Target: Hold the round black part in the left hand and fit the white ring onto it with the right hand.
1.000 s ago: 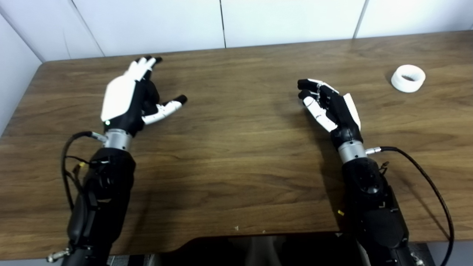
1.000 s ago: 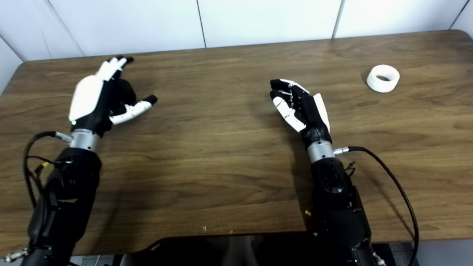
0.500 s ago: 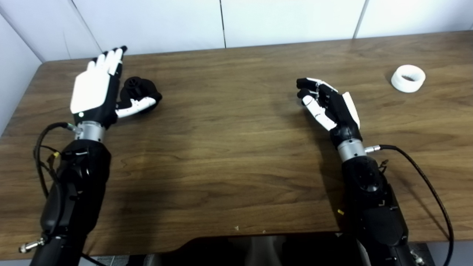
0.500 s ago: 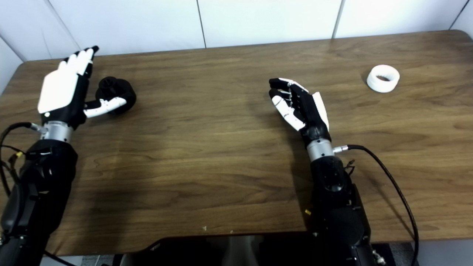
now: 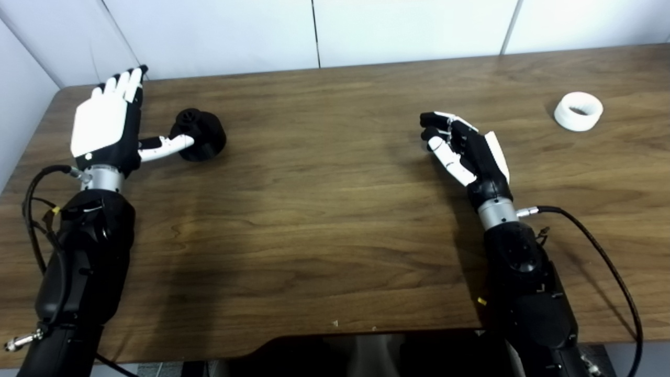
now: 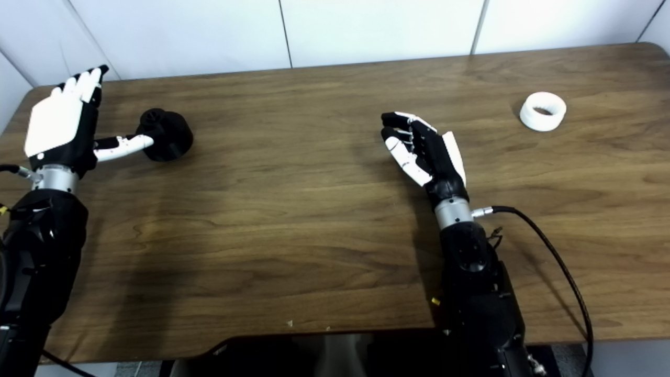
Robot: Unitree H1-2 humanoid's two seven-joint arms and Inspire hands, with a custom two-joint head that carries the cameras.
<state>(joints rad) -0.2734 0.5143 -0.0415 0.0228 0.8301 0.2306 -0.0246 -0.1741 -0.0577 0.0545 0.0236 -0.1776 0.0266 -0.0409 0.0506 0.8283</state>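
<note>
Two task items, two hands, one wooden table (image 5: 324,209).

Round black part (image 5: 200,134): upper left of the frame, resting on the table, a short cylinder with a narrower hub on top. Nothing grasps it.

Left hand (image 5: 107,125): far upper left, just left of the black part, back plate toward the camera, fingers (image 5: 123,86) straight and pointing to the far edge. Spread wide and holding nothing; the thumb reaches rightward with its tip at the part's near side, contact not clear.

White ring (image 5: 578,110): upper right of the frame, lying flat on the table with its opening up, well apart from both hands.

Right hand (image 5: 468,152): right of centre, above the table, palm turned toward the left of the frame, fingers loosely curled but parted. Empty. The ring lies further to the upper right.

Black cable (image 5: 602,251): loops from the right wrist over the table's lower right.
</note>
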